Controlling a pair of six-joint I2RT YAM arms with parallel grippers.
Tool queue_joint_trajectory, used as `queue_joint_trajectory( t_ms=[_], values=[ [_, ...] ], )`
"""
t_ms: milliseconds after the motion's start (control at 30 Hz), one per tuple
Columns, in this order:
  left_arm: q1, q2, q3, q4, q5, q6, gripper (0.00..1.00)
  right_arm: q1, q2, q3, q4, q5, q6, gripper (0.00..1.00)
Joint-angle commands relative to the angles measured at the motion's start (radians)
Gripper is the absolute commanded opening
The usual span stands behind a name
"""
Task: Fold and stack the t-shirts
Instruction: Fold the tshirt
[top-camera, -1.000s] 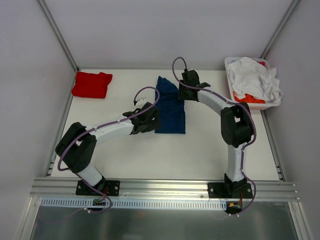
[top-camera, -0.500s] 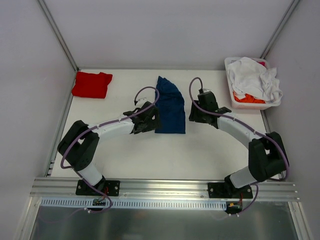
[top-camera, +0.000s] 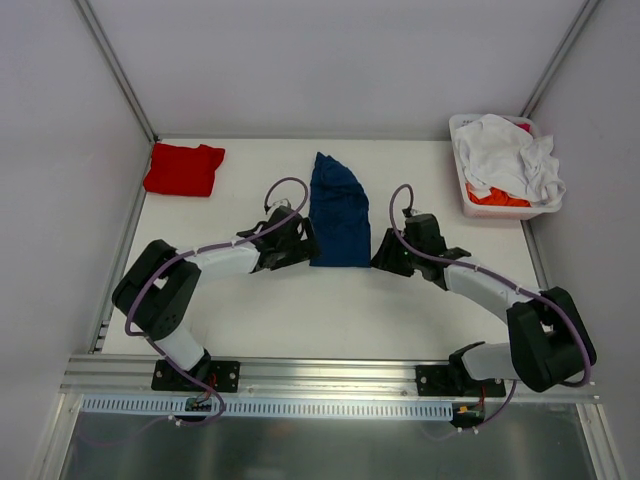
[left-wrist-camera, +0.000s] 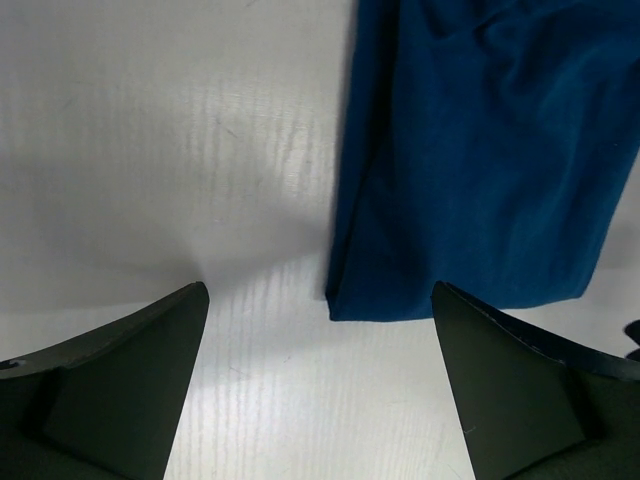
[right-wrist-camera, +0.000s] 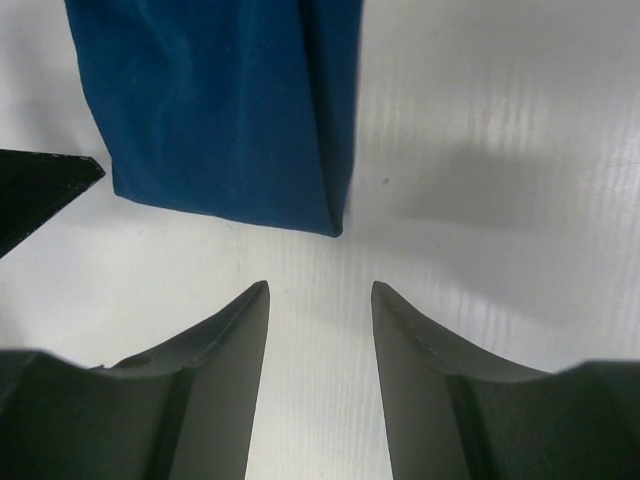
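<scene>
Right arm: it has swung back from the far end of the navy t-shirt (top-camera: 338, 212) and now sits at its near right corner
Right gripper (right-wrist-camera: 320, 290): jaws moderately apart, nothing between them, just short of that corner
Left gripper (left-wrist-camera: 320, 300): still spread wide and empty, straddling the near left corner
Navy t-shirt: a long folded strip on the middle of the table (top-camera: 250, 310), running near to far, with nothing gripping it
Meaning: both claws bracket the near hem, so a near-to-far fold looks next, not yet begun
Red t-shirt (top-camera: 183, 168): folded, far left, likely the stack to join
Basket (top-camera: 500, 211): far right, white tee (top-camera: 505, 150) and orange tee (top-camera: 497, 198) waiting
</scene>
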Motion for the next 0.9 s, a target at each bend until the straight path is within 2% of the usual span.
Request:
queue_joint_trajectory(
  t_ms=[0, 400, 500, 867],
  values=[
    [0.013, 0.012, -0.034, 0.082, 0.068, -0.005, 0.95, 0.004, 0.012, -0.031, 0.145, -0.086, 0.076, 0.49],
    [0.015, 0.031, -0.064, 0.16, 0.102, -0.031, 0.91, -0.009, 0.072, -0.052, 0.214, -0.109, 0.085, 0.49],
    [0.015, 0.031, -0.072, 0.168, 0.105, -0.039, 0.91, -0.016, 0.084, -0.056, 0.225, -0.113, 0.084, 0.56],
    [0.015, 0.077, -0.083, 0.211, 0.142, -0.059, 0.88, -0.074, 0.147, -0.11, 0.331, -0.169, 0.113, 0.57]
  ],
)
